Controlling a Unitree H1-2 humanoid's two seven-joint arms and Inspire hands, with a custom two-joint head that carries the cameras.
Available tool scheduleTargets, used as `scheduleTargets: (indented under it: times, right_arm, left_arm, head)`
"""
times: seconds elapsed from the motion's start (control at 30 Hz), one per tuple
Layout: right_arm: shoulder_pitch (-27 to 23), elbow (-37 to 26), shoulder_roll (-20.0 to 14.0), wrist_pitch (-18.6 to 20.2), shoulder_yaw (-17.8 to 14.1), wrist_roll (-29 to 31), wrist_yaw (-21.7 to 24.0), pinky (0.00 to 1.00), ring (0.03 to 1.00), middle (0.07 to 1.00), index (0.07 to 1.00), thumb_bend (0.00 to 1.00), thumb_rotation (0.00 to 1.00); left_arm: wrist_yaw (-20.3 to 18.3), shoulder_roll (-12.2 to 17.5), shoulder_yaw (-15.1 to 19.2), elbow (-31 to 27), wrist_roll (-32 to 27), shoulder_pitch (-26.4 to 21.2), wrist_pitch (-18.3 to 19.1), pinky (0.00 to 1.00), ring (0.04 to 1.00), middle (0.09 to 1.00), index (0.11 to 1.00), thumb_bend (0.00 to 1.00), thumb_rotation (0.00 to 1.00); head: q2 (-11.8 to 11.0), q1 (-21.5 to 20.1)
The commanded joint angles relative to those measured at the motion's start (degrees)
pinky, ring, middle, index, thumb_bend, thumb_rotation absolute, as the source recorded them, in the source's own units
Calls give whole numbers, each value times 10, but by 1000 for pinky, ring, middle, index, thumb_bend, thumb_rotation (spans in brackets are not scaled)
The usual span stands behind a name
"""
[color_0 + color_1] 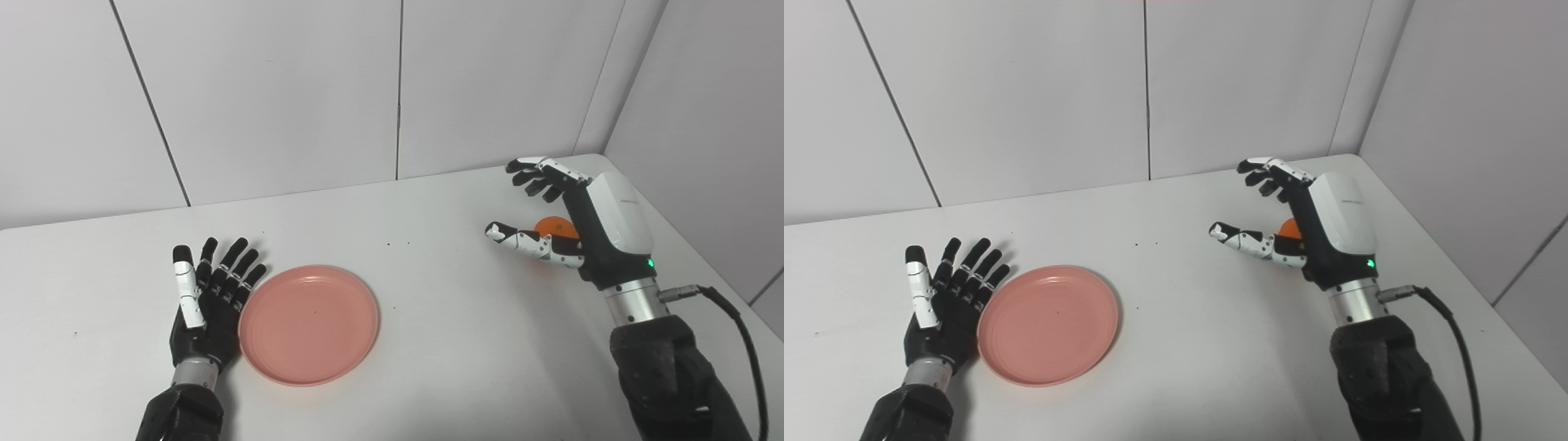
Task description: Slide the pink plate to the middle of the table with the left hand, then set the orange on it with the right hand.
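Observation:
The pink plate [308, 323] lies flat on the white table [429, 306], left of centre near the front. My left hand [208, 300] rests open against the plate's left rim, palm up and fingers spread. The orange [556, 227] sits on the table at the right, mostly hidden behind my right hand [569, 226]. That hand is open and hovers around the orange, fingers arched above it and thumb stretched out to the left; it does not hold the fruit.
White wall panels close off the back and the right side, meeting at the far right corner. A black cable [735, 324] runs from the right wrist. The table's right edge [704, 245] lies close to the right arm.

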Motion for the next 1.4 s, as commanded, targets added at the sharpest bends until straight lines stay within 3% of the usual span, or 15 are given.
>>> scheduleTargets:
  times: [0.0,0.23,0.37,0.63,0.73,1.0,1.2,1.37]
  right_arm:
    - [-24,7,-24,-19,-9,-18,-2,485,567,628,658,814,830]
    - [-56,59,-69,-16,-1,-75,13,473,574,644,648,794,844]
    - [-73,96,-85,-22,8,-87,13,500,579,630,641,781,783]
    - [-91,178,-110,-51,29,-126,-34,468,540,607,625,789,760]
    - [-96,202,-115,-47,36,-140,-40,493,575,636,611,793,780]
    - [-113,272,-110,-41,41,-120,-54,549,619,678,630,790,782]
    - [-129,314,-112,-46,51,-117,-76,501,581,651,617,772,765]
    - [-133,339,-116,-48,52,-104,-85,484,566,635,610,759,735]
  left_arm:
    - [16,-5,-1,28,13,34,27,810,832,830,996,755,849]
    - [17,-4,2,30,12,33,29,822,838,832,989,762,844]
    - [17,-2,-1,30,19,32,25,805,835,830,986,764,858]
    - [17,-4,-3,29,20,34,25,824,844,835,984,768,848]
    - [18,-4,-3,23,18,36,30,833,847,843,989,767,852]
    - [15,0,-1,29,20,36,26,851,849,843,994,765,852]
    - [16,5,2,29,17,31,29,815,847,850,998,762,870]
    - [18,2,2,24,18,34,30,841,853,852,997,760,866]
  head:
    - [1,1]
    - [1,1]
    - [1,3]
    - [2,6]
    - [6,7]
    - [-3,15]
    - [-1,13]
    - [1,14]
